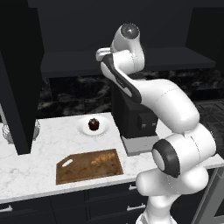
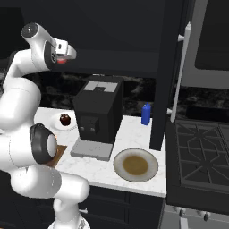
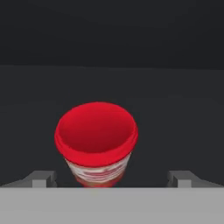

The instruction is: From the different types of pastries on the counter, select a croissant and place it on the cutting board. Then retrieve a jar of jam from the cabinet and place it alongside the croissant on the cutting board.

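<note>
This is a home kitchen, rendered in dark tones. A white marble-look countertop (image 1: 26, 175) runs above dark drawers (image 1: 105, 203), with black wall cabinets (image 1: 127, 63) overhead and a dark veined backsplash (image 1: 78, 94). A black coffee machine (image 2: 98, 114) stands on it, near a plate (image 2: 135, 165) and a cutting board (image 1: 89, 166). A gas stove (image 2: 201, 152) with grates sits at the right.

croissant (image 1: 101, 159) — on cutting board (image 1: 83, 170) | cupcake (image 1: 93, 124) — on plate (image 1: 83, 129) behind | arm raised toward cabinet (image 1: 131, 65)

Croissant (image 1: 101, 159) on cutting board (image 1: 78, 171)
</note>
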